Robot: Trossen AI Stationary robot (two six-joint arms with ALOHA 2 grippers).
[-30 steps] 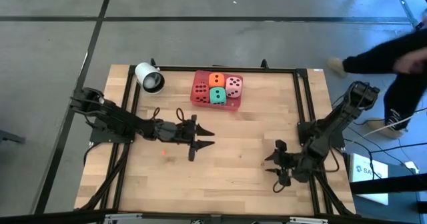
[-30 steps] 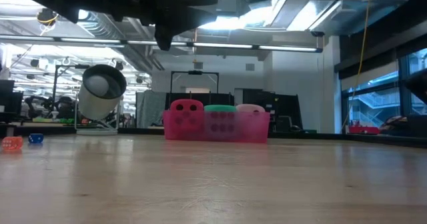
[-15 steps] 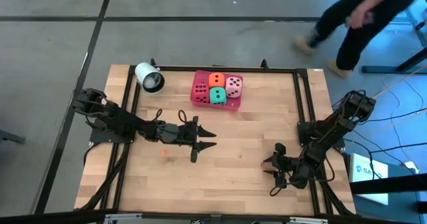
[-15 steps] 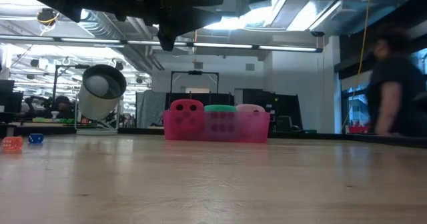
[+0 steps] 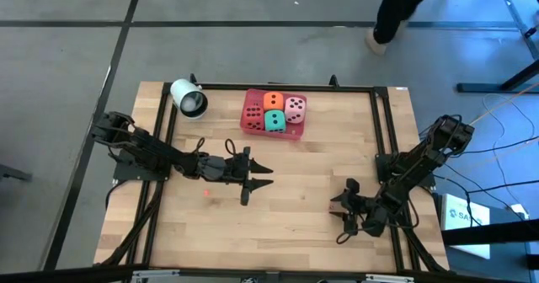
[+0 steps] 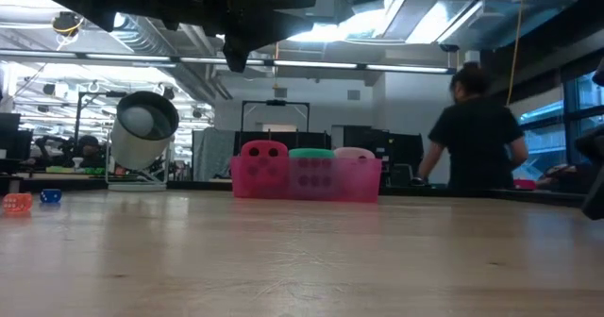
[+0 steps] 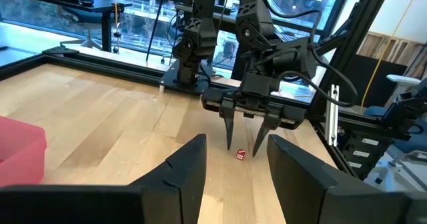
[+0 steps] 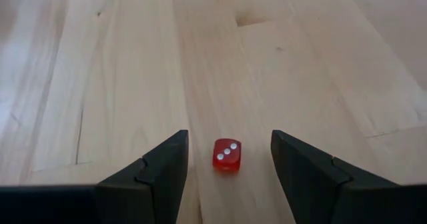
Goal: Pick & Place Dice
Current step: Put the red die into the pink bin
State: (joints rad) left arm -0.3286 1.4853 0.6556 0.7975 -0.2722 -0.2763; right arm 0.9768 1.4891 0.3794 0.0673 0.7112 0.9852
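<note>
The dice, red (image 5: 253, 113), orange (image 5: 273, 101), light pink (image 5: 295, 108) and green (image 5: 274, 120), sit in the pink tray (image 5: 287, 136) at the table's far middle. My right gripper (image 8: 228, 137) is open near the table's right near corner, slanting down. Its fingers stand on either side of a tiny red die with white pips (image 8: 227, 155) that lies on the wood, and they do not touch it. My left gripper (image 5: 268, 175) hangs open and level above the table's middle, pointing toward the right arm, with nothing between its fingers.
A white cup (image 5: 189, 98) lies on its side at the far left. A small red speck (image 5: 206, 192) lies on the wood near the left arm. Black rails (image 5: 383, 131) frame the table. A person (image 6: 477, 133) moves beyond the far edge.
My right gripper has sunk a little toward the table and tipped further downward, staying open. The person behind the table has walked along its far side, toward the left in the high view.
</note>
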